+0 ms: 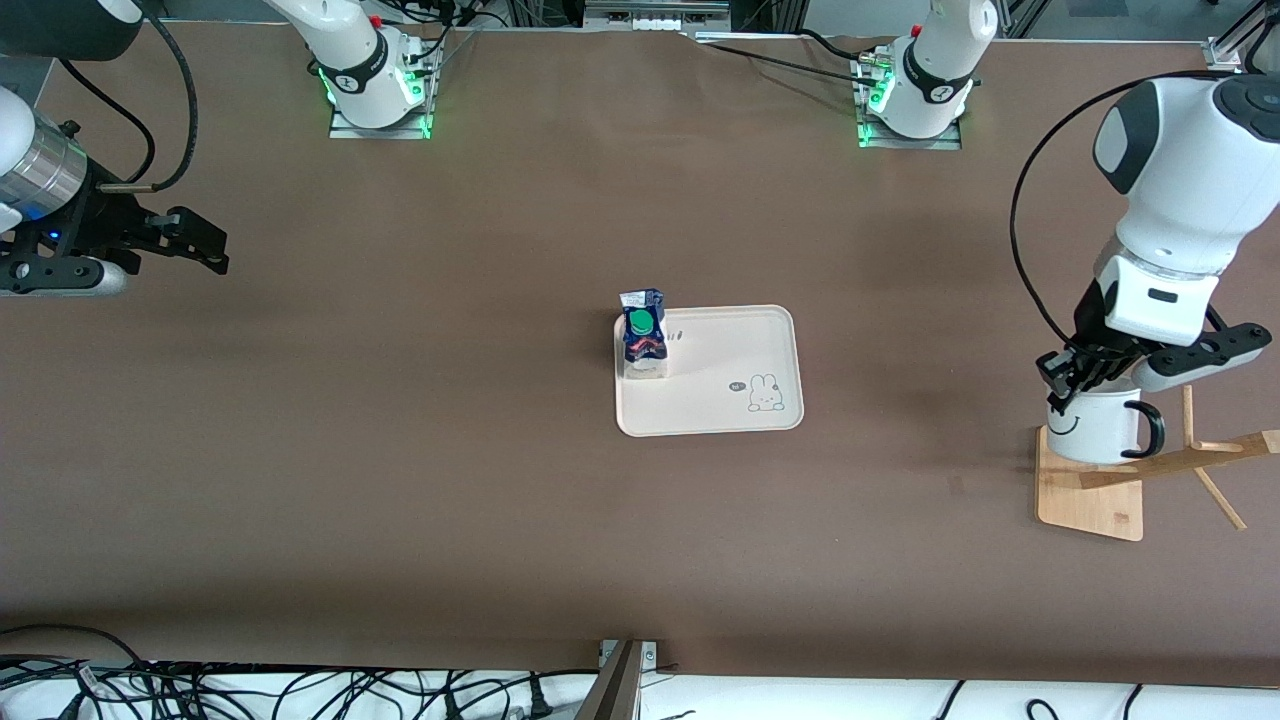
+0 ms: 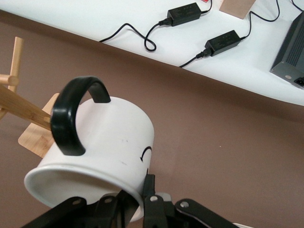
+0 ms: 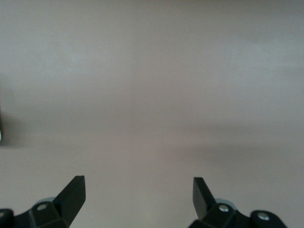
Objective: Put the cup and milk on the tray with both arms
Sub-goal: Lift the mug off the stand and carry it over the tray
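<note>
The milk (image 1: 644, 334) stands upright on the tray (image 1: 740, 350), at its corner toward the right arm's end and farther from the front camera. The cup (image 1: 1100, 425) is held above the wooden rack's base at the left arm's end of the table, smiley face showing. My left gripper (image 1: 1062, 385) is shut on the cup's rim. In the left wrist view the cup (image 2: 109, 142) fills the lower left of the frame, with one finger (image 2: 151, 187) outside the wall and the other inside the mouth. My right gripper (image 1: 205, 250) is open and empty over bare table at the right arm's end; it also shows in the right wrist view (image 3: 139, 190).
The wooden rack (image 1: 1095, 500) with slanted pegs (image 1: 1180, 462) stands under and beside the cup; a peg (image 2: 21, 108) lies close to the handle. Cables and power adapters (image 2: 223, 40) lie on the white strip past the table's near edge.
</note>
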`<state>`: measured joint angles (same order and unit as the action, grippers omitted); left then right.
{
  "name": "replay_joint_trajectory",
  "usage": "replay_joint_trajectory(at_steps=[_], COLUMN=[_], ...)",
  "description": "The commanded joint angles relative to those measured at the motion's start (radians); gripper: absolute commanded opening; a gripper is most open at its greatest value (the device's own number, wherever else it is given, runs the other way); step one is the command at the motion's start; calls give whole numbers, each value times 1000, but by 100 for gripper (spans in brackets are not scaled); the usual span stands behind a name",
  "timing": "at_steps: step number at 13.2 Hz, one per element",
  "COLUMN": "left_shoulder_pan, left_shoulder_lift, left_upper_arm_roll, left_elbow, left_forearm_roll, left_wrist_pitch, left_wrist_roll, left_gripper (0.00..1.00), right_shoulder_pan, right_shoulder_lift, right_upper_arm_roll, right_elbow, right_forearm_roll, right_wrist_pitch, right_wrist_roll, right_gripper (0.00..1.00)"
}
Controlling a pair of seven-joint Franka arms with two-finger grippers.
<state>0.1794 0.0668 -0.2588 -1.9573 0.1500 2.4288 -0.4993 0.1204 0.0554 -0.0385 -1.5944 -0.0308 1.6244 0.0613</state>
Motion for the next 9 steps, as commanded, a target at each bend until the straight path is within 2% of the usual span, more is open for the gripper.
replay_joint_trajectory(at_steps=[1, 5, 9], left_shoulder_pan=[6, 2, -35], left_shoulder_lift=[-13, 20, 125], left_upper_arm_roll=[-27, -97, -125], left_elbow=[41, 43, 83], left_forearm_roll=[26, 26, 26], left_wrist_pitch=[-30, -28, -30], left_wrist_roll=[44, 48, 45], left_gripper=[0, 0, 0], right_shoulder_pan=[-5, -7, -7], right_shoulder_lift=[6, 6, 6], right_upper_arm_roll=[2, 2, 0], right_elbow=[20, 20, 20], right_forearm_roll=[6, 6, 6], right_wrist_pitch=[-8, -8, -8], right_wrist_roll=[2, 0, 2], right_gripper=[100, 100, 100])
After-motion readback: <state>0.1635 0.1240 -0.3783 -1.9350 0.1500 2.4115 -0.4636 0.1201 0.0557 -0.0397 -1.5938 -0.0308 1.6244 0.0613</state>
